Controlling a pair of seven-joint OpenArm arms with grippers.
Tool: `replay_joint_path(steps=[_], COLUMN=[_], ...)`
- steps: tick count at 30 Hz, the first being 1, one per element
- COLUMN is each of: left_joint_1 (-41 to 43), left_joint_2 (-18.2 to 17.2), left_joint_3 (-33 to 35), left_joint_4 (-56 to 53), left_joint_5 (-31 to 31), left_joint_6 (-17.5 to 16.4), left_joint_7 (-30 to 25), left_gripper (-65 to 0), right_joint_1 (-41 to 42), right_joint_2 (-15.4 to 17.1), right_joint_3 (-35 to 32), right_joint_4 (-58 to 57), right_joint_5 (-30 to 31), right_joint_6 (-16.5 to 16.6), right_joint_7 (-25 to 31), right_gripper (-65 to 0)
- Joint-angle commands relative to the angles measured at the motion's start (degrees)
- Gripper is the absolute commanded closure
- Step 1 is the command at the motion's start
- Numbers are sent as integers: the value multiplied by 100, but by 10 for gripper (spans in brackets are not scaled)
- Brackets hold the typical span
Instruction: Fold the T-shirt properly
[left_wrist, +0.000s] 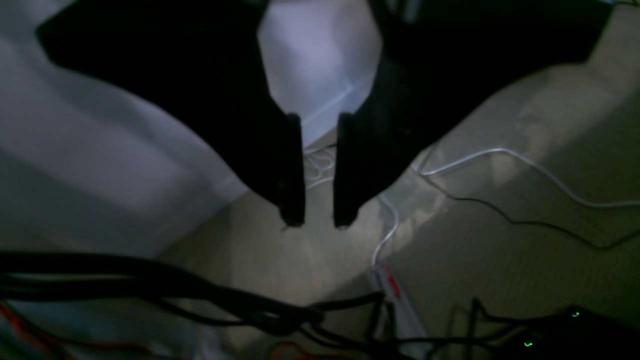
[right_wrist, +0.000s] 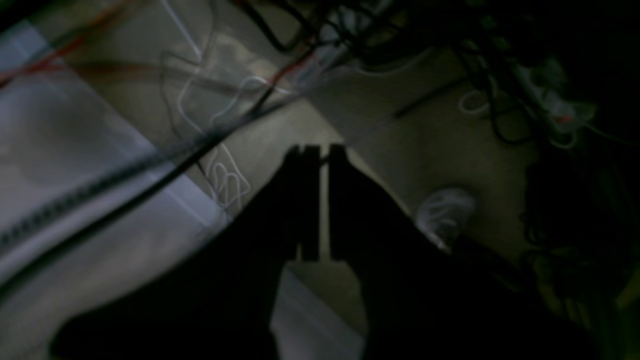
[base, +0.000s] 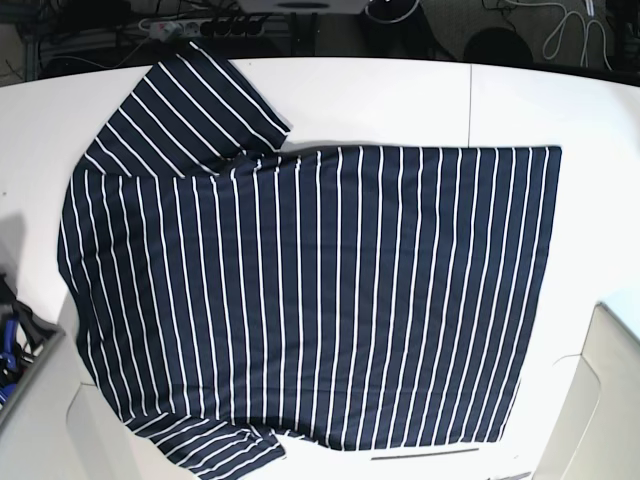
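The T-shirt (base: 320, 300), dark navy with thin white stripes, lies spread flat on the white table (base: 400, 100) in the base view. Its hem is at the right, one sleeve (base: 200, 100) points to the far left corner, and the other sleeve (base: 225, 450) lies at the near edge. Neither gripper shows in the base view. My left gripper (left_wrist: 318, 224) hangs beside the table over the floor, jaws a little apart with nothing between them. My right gripper (right_wrist: 321, 147) also hangs over the floor beside the table edge, its fingers nearly together and empty.
Cables (left_wrist: 500, 165) and a power strip (left_wrist: 392, 285) lie on the carpeted floor below the left gripper. More tangled cables (right_wrist: 225, 180) lie under the right one. Arm base parts sit at the near left (base: 30, 380) and near right (base: 610, 390) table corners.
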Motion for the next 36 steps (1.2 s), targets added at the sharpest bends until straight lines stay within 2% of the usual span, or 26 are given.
replay_joint_path(steps=[1,5,8,12,15,19,23,26,31,33,36], left_joint_1=[184,699,1060,1469,1670,1878,2044,2079,2076,2074,2074], left_joint_2=[-48,-44,-46,-44,-46,-46,-44,-44,-44,-46,-46], left_joint_3=[-146,-654,-894,-1189,-1445,-1832,-2293,-2697,-3416,-3716,-4205], left_joint_4=[238,1049,1683,2411,2896,3436,3993,4400,4861,5003,5200], left_joint_5=[-116,-345,-645,-791,-789,-881,-1333,-1716,-2472,-2791,-3126], left_joint_6=[-57,-278,-293,-291,-291,-291,-291,-291,-293,-343,-620], left_joint_7=[-15,116,308,389,437,540,855,1191,1604,1685,1694], left_gripper=[-134,-134,-134,-134,-134,-135,-136,-141,-297,-340,-346], right_joint_1=[-214,-828,-1270,-1810,-2133,-2459,-2688,-2708,-2653,-2533,-2304], right_joint_2=[162,632,868,1078,1080,1080,1078,1073,1016,927,651], right_joint_3=[7,168,481,1095,1687,2299,2743,3047,3657,3880,4236], right_joint_4=[354,1593,2487,3569,4247,4962,5608,6019,6380,6402,6402], right_joint_5=[125,544,850,1209,1530,2253,3003,3512,4308,4457,4452], right_joint_6=[72,76,81,387,623,909,929,920,909,909,909], right_joint_7=[22,-168,-422,-616,-796,-1198,-1709,-2020,-2103,-2129,-2194], right_gripper=[-25,-26,-26,-26,-26,-26,-26,-62,-221,-236,-236])
